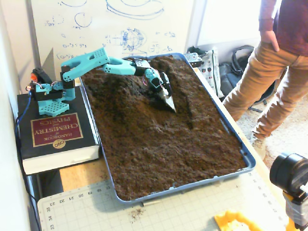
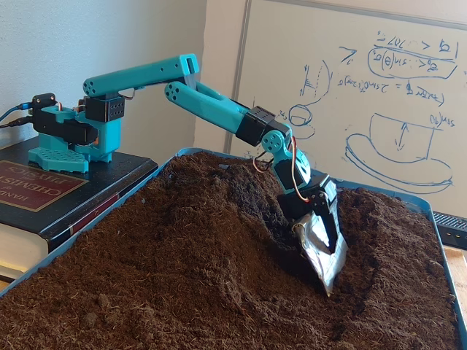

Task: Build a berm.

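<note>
Across the tray's far half rises the berm, loose crumbly soil that will likely slump, so it is best pushed from its flank. The gripper carries a silvery blade, tip dug beside the ridge; whether its jaws clamp or part is unclear.
</note>
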`<action>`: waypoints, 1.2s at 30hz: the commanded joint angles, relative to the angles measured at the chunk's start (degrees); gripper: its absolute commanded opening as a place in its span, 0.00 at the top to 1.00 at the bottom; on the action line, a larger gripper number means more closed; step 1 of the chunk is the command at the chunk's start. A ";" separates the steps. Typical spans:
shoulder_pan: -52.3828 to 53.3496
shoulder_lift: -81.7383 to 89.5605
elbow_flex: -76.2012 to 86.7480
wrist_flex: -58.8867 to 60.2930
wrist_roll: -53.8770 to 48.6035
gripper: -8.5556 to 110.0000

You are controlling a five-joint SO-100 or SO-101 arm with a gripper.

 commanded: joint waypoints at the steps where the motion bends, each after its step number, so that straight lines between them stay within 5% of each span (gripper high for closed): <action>1: -1.67 -0.09 -0.53 0.00 -0.70 0.92; 25: -3.16 26.02 39.73 0.00 -0.79 0.92; 36: -2.37 36.30 54.05 -0.62 -9.23 0.92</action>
